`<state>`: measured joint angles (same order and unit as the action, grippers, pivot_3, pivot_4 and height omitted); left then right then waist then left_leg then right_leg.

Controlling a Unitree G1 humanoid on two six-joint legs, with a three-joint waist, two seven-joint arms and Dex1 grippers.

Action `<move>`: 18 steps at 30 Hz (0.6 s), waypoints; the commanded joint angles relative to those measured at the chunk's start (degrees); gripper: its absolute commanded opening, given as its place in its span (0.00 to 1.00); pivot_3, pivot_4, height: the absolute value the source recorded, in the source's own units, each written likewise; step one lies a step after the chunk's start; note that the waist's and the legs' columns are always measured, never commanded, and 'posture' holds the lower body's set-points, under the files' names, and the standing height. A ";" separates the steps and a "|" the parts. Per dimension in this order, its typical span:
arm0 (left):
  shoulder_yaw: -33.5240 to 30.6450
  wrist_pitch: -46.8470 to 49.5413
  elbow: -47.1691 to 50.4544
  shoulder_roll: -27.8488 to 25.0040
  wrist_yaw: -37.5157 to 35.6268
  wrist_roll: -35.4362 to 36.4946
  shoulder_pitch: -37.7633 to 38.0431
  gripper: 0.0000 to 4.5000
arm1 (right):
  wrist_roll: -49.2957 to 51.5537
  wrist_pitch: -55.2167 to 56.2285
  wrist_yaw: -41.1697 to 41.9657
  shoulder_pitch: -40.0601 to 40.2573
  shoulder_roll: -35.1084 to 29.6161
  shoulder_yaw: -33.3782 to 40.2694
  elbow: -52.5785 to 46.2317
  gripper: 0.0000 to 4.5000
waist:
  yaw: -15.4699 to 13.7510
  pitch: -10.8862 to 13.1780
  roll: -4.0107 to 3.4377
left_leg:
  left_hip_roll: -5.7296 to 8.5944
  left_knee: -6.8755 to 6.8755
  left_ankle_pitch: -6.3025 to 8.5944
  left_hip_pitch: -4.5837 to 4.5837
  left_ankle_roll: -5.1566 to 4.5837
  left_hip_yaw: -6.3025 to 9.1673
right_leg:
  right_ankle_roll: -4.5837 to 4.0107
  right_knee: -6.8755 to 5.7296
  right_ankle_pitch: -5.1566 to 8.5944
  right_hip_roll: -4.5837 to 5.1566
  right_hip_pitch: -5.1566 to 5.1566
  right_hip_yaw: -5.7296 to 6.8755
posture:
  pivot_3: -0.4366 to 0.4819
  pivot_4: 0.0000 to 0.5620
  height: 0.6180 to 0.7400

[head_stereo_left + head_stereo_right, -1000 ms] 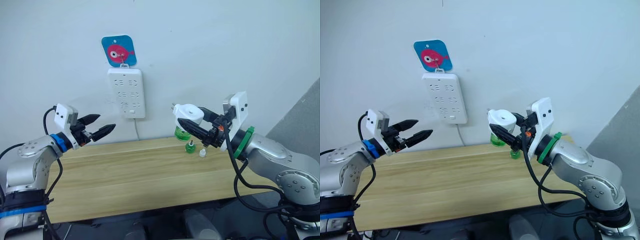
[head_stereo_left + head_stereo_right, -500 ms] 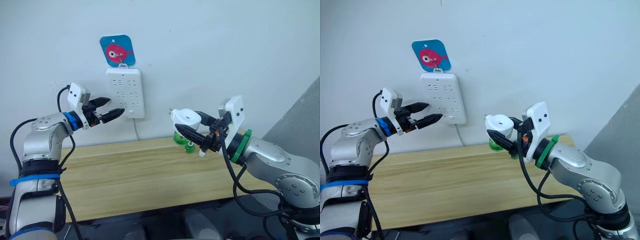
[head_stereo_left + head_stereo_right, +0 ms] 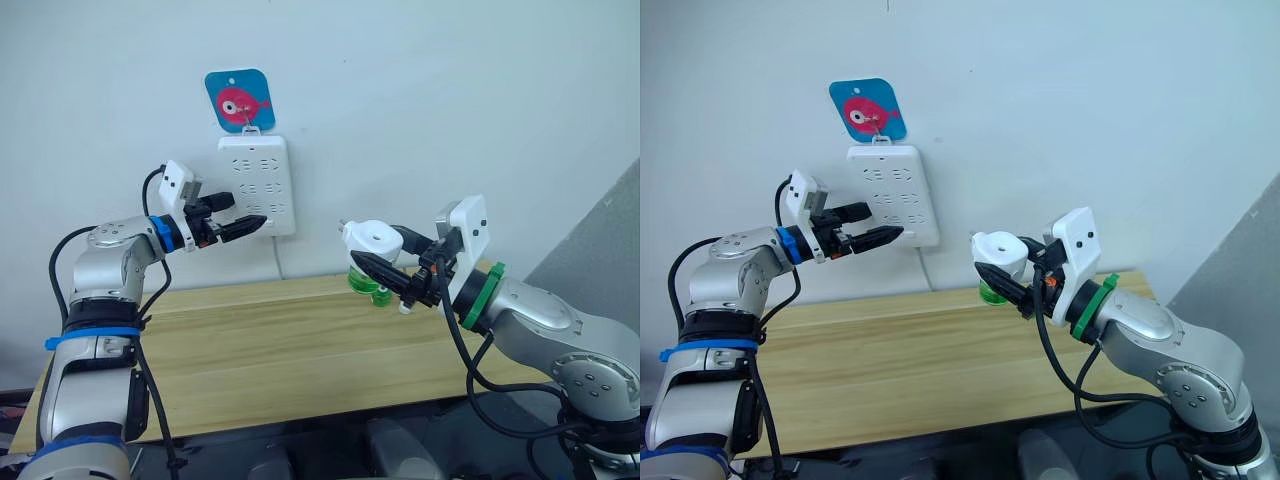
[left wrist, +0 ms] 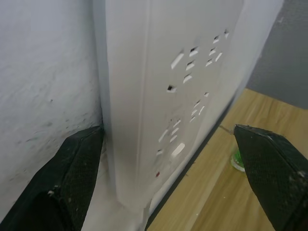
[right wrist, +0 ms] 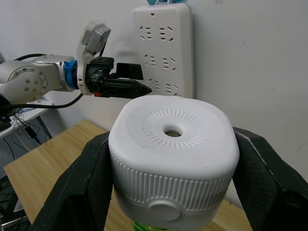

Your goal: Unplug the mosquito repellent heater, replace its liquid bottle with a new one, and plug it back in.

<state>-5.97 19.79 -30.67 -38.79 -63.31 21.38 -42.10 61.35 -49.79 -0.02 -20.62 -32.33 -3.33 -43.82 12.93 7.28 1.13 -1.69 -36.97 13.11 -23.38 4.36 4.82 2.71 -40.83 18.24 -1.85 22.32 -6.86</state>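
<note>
Heater [image 5: 173,156] clamped in right gripper [image 3: 385,262] above table's [image 3: 270,340] far right, left gripper [image 3: 245,222] spread open astride wall strip's [image 4: 163,96] lower end.

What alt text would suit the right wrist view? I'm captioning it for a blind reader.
The right gripper is shut on the mosquito repellent heater, a white rounded unit with a round vent hole. Behind it, the left gripper reaches the lower edge of the white power strip on the wall.
</note>
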 commanded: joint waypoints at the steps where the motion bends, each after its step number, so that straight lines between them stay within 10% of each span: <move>1: 0.05 2.69 3.85 -0.64 -3.24 1.85 -2.43 1.00 | -0.79 0.70 0.37 -0.17 0.59 0.58 -2.48 0.68 | 0.33 0.00 0.00 | -0.01 0.01 0.00 0.00 0.00 0.00 | 0.00 0.00 0.00 0.00 0.01 0.00 | 0.15 0.16 0.75; 7: -0.02 4.77 4.46 -1.26 -5.30 1.97 -2.94 1.00 | -2.25 0.73 1.43 -0.52 1.73 -0.56 -1.97 0.68 | 1.63 0.00 0.00 | -0.02 0.04 0.00 0.00 0.00 0.02 | -0.01 -0.01 0.00 0.00 0.02 0.01 | 0.16 0.15 0.75; 18: -1.36 6.19 4.14 -1.32 -4.64 2.03 -2.49 0.31 | -8.73 0.21 2.64 -5.10 6.95 -5.34 2.35 0.68 | 1.63 0.00 0.00 | -0.02 0.04 0.00 -0.01 0.00 0.05 | -0.01 -0.01 0.00 0.00 0.03 0.03 | 0.17 0.16 0.75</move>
<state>-6.27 25.85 -28.29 -39.41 -68.13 22.64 -43.52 54.53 -49.90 2.25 -23.85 -26.00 -8.20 -41.09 14.56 7.28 1.13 -1.71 -36.93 13.11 -23.38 4.35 4.88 2.70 -40.83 18.24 -1.85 22.35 -6.82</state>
